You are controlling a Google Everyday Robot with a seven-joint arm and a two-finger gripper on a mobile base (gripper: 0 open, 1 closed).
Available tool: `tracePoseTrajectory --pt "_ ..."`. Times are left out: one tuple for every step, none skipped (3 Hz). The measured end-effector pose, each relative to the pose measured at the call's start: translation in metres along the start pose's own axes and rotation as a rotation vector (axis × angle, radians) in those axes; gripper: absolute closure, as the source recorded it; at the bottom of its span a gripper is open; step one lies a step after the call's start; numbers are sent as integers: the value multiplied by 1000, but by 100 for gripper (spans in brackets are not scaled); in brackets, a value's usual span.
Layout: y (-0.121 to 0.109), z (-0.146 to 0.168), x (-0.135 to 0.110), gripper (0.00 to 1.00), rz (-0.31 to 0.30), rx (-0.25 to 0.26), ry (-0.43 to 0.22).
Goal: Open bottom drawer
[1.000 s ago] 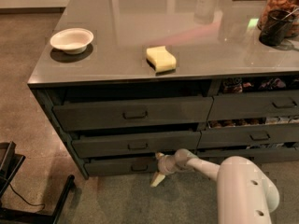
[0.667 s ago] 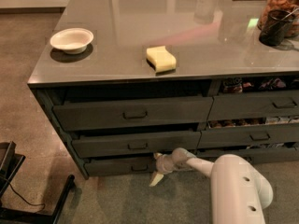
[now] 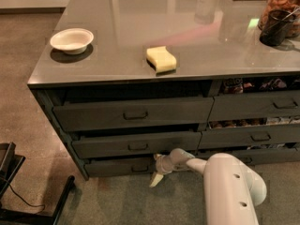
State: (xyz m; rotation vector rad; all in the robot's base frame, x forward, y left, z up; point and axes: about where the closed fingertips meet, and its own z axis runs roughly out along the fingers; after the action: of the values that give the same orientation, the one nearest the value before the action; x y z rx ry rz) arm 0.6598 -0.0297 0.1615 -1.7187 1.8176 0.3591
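The bottom drawer (image 3: pixel 112 167) is the lowest, slimmest dark grey front in the wide left column, with a small pull (image 3: pixel 139 168) near its middle. It sits about flush, with a thin dark gap above it. My gripper (image 3: pixel 158 169) is low at the right end of that drawer front, just right of the pull and close against the cabinet. One pale tip of it points down toward the floor. My white arm (image 3: pixel 225 186) reaches in from the lower right.
Two taller drawer fronts (image 3: pixel 133 114) sit above it, slightly ajar. The narrower right column (image 3: pixel 255 108) shows snacks. On the counter are a white bowl (image 3: pixel 71 40), a yellow sponge (image 3: pixel 161 59), a dark cup (image 3: pixel 274 28) and a jar. A black stand (image 3: pixel 28 193) is at the lower left.
My arm's large white link has shifted a little to the left. The gripper stays at the same spot by the bottom drawer. The drawer front has not visibly moved.
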Motion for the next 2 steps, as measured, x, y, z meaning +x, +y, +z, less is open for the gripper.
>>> tracePoseTrajectory --pt "5 -1 -1 0 -6 -37 -4" --pt "12 -5 1 0 -9 -80 0"
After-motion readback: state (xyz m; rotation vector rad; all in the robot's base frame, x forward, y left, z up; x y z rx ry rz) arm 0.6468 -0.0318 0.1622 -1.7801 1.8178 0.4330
